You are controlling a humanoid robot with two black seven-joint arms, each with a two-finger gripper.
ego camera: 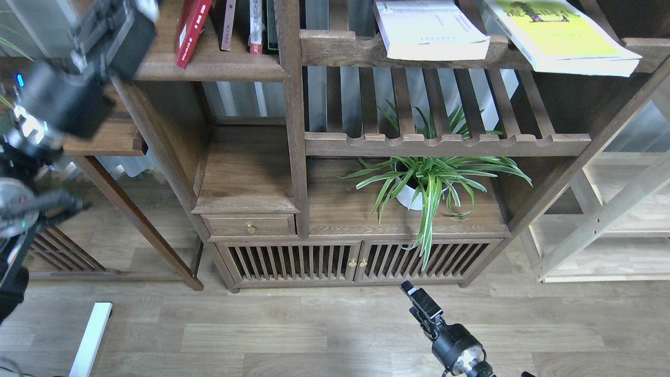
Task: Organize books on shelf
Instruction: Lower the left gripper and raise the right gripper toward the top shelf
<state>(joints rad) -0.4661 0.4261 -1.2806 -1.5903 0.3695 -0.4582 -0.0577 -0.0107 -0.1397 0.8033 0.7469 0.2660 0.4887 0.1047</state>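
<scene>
Red book (191, 31) leans on the solid shelf (209, 68), left claw (118, 23) blurred beside it, right claw (419, 301) low beneath it; neither claw's state discernible.

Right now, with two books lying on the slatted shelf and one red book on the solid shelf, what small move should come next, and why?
Probably draw the left gripper back and down from the solid shelf. The pale white book and the yellow-green book lie flat on the slatted shelf, while the red book already leans on the solid shelf. The right gripper hangs low above the floor, holding nothing.
</scene>
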